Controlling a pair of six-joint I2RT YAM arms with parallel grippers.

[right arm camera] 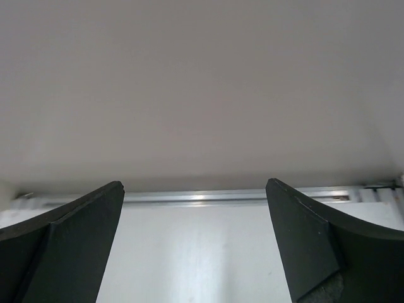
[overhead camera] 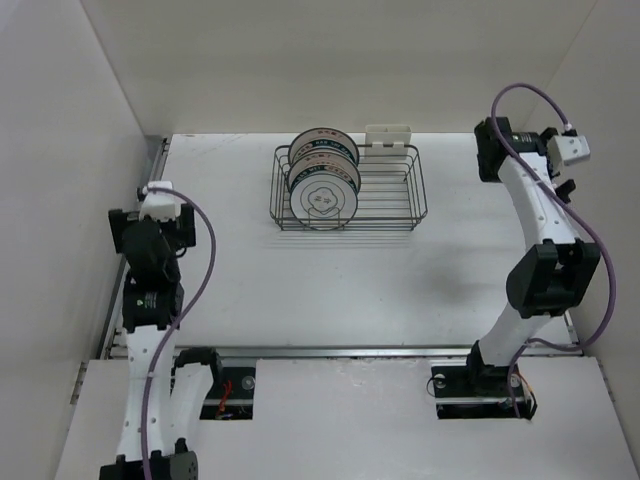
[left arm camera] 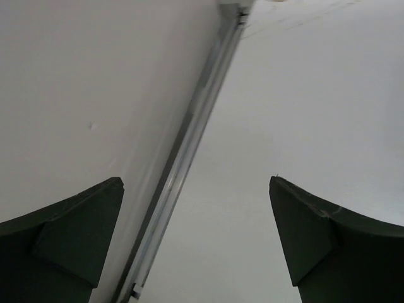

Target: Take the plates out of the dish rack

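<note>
Logged left pincer [left arm camera: 196, 184] and right pincer [right arm camera: 194, 183] wide and empty, plates [overhead camera: 322, 182] well apart between them, slotted upright in rack [overhead camera: 400, 205] on bench [overhead camera: 300, 295], presumably leaving rims free for grasping.

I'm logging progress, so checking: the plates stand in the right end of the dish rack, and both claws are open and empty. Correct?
Not quite: the plates stand in the left end of the dish rack, as the top external view shows. The rest holds: the left claw and the right claw are open and empty.
</note>
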